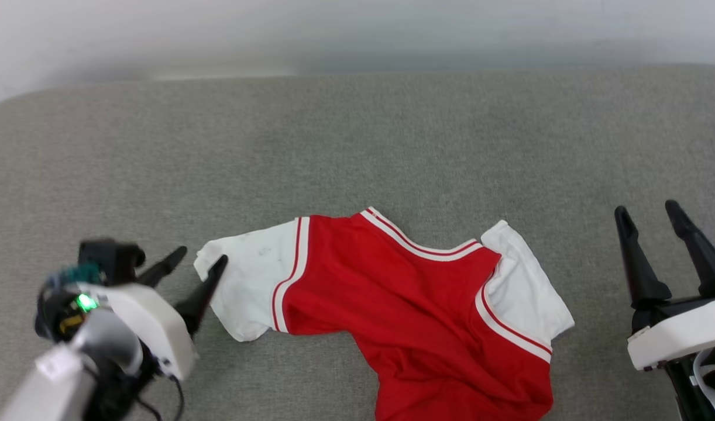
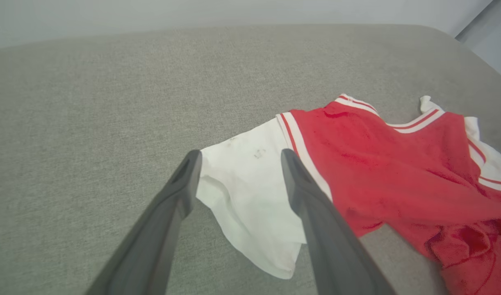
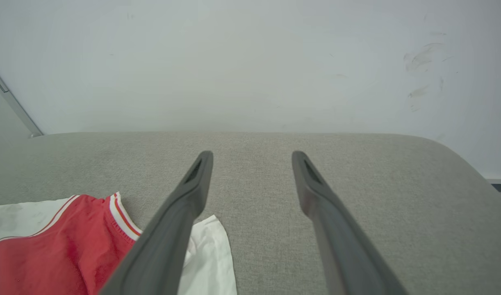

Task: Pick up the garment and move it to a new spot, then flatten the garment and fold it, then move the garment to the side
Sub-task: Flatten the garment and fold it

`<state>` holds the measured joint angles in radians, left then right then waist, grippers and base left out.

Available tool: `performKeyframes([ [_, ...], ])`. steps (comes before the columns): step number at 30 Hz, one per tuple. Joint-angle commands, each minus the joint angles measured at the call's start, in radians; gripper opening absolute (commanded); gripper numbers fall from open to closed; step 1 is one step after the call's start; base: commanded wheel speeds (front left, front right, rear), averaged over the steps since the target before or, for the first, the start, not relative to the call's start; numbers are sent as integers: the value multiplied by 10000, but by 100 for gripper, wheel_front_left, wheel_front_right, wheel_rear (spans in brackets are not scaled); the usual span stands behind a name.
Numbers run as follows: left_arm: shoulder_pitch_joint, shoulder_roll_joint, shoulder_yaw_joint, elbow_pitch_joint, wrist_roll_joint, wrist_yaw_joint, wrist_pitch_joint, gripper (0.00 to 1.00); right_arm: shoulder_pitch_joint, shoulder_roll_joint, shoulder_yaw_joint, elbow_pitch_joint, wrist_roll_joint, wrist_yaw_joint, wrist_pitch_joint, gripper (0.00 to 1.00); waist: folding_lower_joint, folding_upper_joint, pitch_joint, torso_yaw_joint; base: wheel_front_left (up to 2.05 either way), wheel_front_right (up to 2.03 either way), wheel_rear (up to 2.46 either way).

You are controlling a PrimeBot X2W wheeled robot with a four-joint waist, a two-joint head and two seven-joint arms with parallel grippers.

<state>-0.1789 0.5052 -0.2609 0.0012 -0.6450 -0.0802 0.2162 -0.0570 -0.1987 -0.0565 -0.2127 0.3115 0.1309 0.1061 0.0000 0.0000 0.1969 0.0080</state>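
Left wrist view: left claw open over garment

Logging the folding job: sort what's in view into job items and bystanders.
Job: garment; left end effector, open at its white sleeve; right end effector, open.
Bystanders: grey padded surface; wall.

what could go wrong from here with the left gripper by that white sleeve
1. The open left gripper sits at the outer edge of the white sleeve; closing there may catch too little cloth and slip.
2. The right gripper is open and apart from the garment, so a one-sided lift could drag the bunched body across the grey cushion.
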Motion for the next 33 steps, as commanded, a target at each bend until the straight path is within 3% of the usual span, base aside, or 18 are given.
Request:
performKeyframes([
  [1,-251,180,-5,56,-113,-66,341,100,-154,71,-17,-63,-107,-4,-8,100,0,0,280,-195,0,0,0],
  [8,-2268,1244,-134,768,-1223,-51,4198,100,-399,235,168,-262,-343,-4,-139,100,0,0,1034,-488,0,0,0],
  [9,-2831,1406,-193,1097,-1780,69,5558,100,-550,274,126,-172,-366,-4,-218,100,0,0,1240,-597,0,0,0],
  [12,-3042,1541,-348,1336,-2210,152,6684,100,-645,318,120,-93,-402,-4,-269,100,0,0,1399,-691,0,0,0],
  [18,-3048,1752,-798,1723,-1967,179,7316,100,-682,387,199,9,-468,-4,-344,100,0,0,1637,-889,0,0,0],
  [24,-2833,1580,-1168,2362,-1594,214,7111,100,-716,334,230,-13,-497,-4,-261,100,0,0,1791,-953,0,0,0],
  [25,-2801,1519,-1231,2459,-1613,194,7120,95,-713,308,240,-28,-519,-4,-227,100,0,0,1803,-942,0,0,0],
  [26,-2793,1461,-1277,2514,-1605,148,7049,4,-714,303,241,-42,-543,-4,-214,100,0,0,1807,-926,0,0,0],
  [27,-2809,1377,-1254,2576,-1631,146,6946,0,-716,293,238,-46,-563,-4,-197,100,0,0,1799,-901,0,0,0],
  [33,-3188,1290,-1013,2638,-1500,-79,5885,0,-629,151,259,16,-600,-4,6,100,0,0,1530,-659,0,0,0],
])
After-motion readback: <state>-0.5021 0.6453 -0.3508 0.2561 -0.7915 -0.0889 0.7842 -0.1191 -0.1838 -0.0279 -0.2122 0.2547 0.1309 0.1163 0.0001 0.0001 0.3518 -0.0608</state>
